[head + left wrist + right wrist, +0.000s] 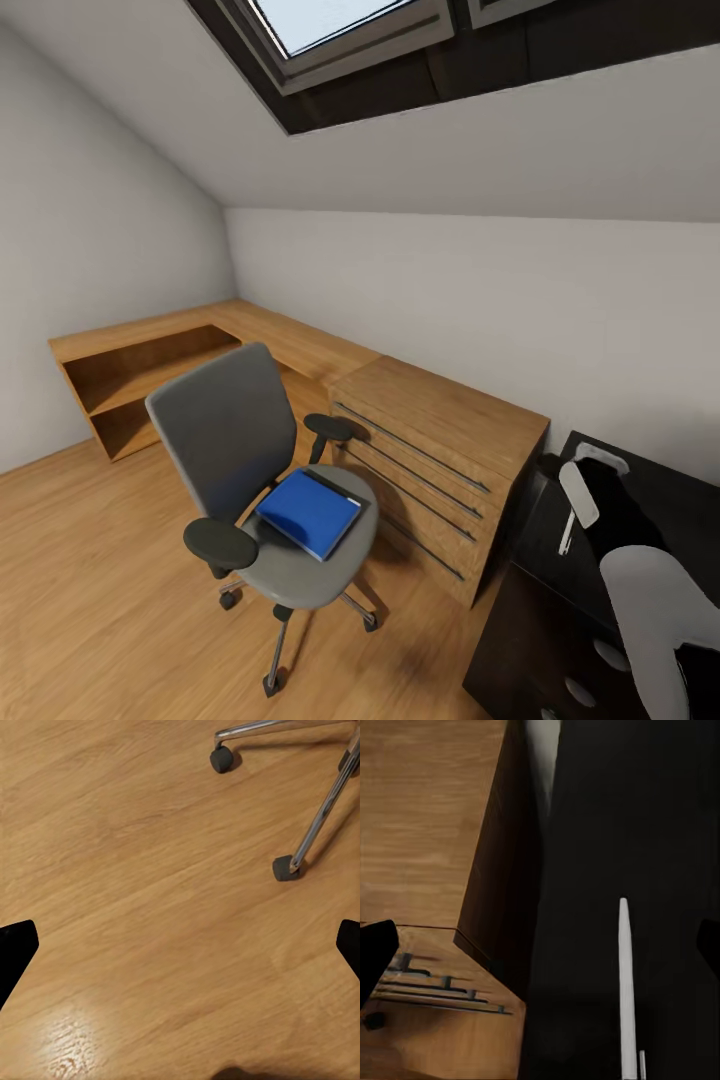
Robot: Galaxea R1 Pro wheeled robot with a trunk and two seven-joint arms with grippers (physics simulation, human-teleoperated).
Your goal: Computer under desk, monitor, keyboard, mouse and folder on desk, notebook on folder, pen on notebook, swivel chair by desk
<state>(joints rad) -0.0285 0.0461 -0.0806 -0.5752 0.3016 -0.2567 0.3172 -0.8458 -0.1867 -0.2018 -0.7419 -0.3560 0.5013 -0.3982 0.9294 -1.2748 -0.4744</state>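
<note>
Both pincers are seen spread wide with nothing held: the left gripper (180,945) hangs over bare wood floor (135,870), the right gripper (540,945) over the black-topped desk (650,490) at the frame's lower right. The flat bright blue folder (308,512) is found on the grey swivel chair (225,430) at centre-left, its long side slanting toward the lower right. The left arm is judged nearer, with open floor around the chair.

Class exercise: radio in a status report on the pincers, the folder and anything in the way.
Both pincers open, empty: left pincer over bare floor, right pincer above desk. Blue folder flat on chair seat. Chair arms flank it.
</note>
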